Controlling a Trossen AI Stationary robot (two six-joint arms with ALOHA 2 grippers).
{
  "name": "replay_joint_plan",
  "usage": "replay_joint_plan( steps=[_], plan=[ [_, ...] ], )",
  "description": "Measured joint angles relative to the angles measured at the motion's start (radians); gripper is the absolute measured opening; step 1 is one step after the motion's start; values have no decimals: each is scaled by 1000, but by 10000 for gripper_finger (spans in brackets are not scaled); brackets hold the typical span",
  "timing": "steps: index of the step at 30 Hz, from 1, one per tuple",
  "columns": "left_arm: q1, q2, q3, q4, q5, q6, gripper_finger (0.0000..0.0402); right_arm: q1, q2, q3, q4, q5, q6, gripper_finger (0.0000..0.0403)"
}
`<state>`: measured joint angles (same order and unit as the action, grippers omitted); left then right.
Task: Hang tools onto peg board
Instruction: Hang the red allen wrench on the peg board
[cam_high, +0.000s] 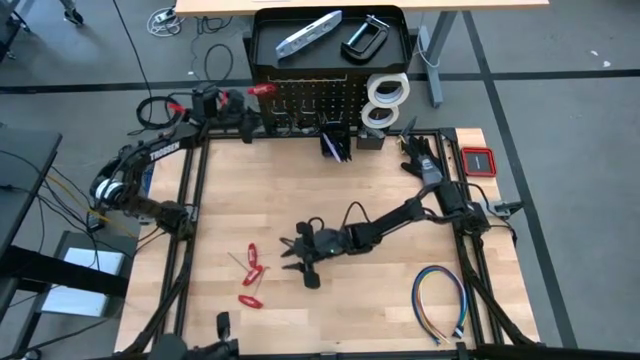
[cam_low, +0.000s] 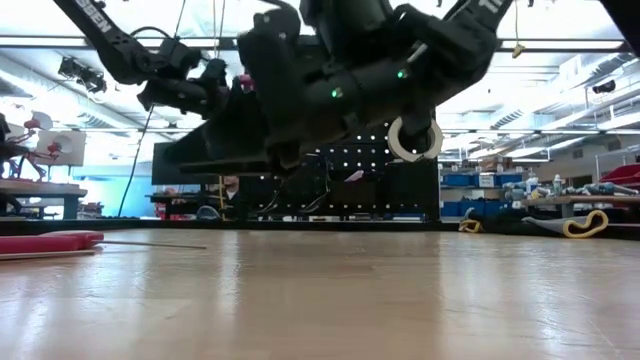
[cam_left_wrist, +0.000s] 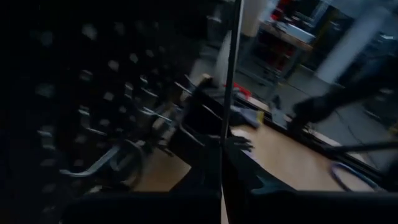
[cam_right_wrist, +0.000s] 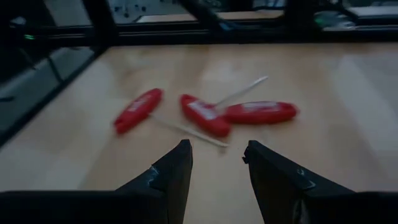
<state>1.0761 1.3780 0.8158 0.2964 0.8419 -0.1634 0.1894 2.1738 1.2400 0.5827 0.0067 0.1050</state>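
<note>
I log the right gripper (cam_right_wrist: 216, 163), fingers apart and empty, low over the table (cam_high: 380, 310) near three red-handled hand tools (cam_right_wrist: 205, 113); left gripper (cam_high: 250, 122) closed, beside the peg board (cam_high: 310, 95).

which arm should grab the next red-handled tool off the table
Right. The right gripper hovers open just short of the red-handled tools; the left gripper is up at the peg board.
</note>
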Motion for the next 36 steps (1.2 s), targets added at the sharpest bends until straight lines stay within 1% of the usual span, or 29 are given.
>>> replay_joint_plan(
  steps=[2, 7, 9, 13, 14, 19, 28, 36],
  plan=[
    [3, 27, 20, -9, 38, 4, 0, -24, 0, 0, 0, 0, -29, 164],
    [6, 131, 111, -7, 48, 5, 0, -72, 0, 0, -3, -7, -73, 164],
    [5, 157, 134, -17, 33, 3, 0, -88, -1, 0, -12, -31, -80, 164],
    [4, 190, 167, -62, -53, 5, 0, -103, -1, 0, -15, -86, -82, 164],
    [5, 200, 168, -60, -59, 7, 0, -105, -1, 0, -18, -95, -82, 164],
    [3, 205, 166, -71, -81, 6, 0, -105, -1, 0, -22, -129, -82, 164],
    [-14, 188, 163, -63, -67, -1, 0, -99, -1, 0, -23, -139, -85, 164],
    [-10, 143, 161, -101, -60, 59, 0, -98, -1, 0, -80, -140, -73, 164]
  ],
)
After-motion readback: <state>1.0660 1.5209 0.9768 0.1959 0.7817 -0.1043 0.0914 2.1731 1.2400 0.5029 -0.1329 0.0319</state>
